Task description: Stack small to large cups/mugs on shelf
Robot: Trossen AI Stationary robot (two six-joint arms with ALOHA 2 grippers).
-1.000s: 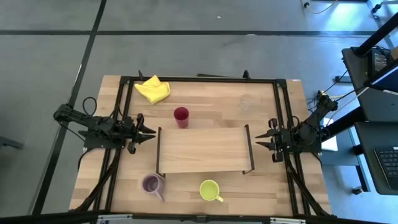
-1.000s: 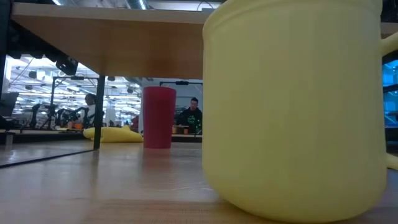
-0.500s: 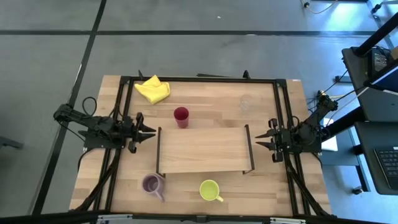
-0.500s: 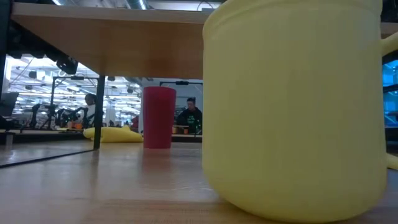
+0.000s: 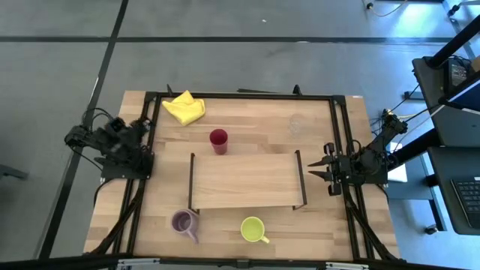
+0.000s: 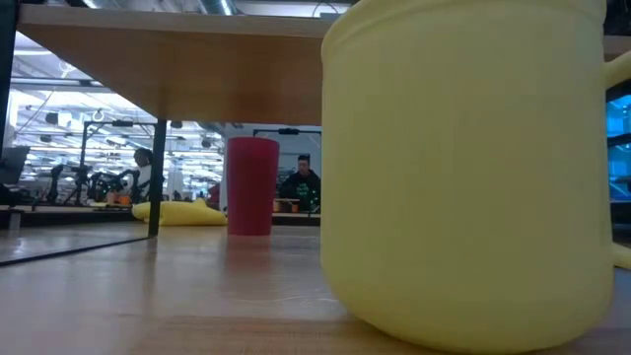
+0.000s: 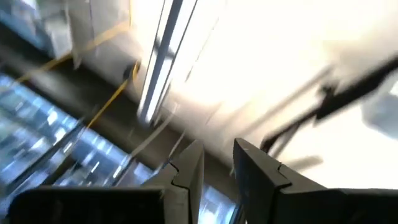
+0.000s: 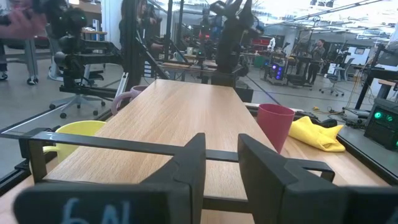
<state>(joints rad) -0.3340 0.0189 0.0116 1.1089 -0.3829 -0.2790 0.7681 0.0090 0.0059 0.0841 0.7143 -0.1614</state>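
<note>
Left hand: left edge of frame, raised, its camera aimed at the ceiling; fingers narrow, empty.
Purple mug: lower left of the bench, untouched.
Red cup: just above the shelf.
Yellow-green mug: below the shelf.
Clear glass: upper right, faint.
Shelf: centre, bare; stacking not yet begun.
Right hand: parked at the shelf's right end, narrow, empty.

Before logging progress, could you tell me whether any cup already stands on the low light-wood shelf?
No, the shelf is bare in the high view.
</note>
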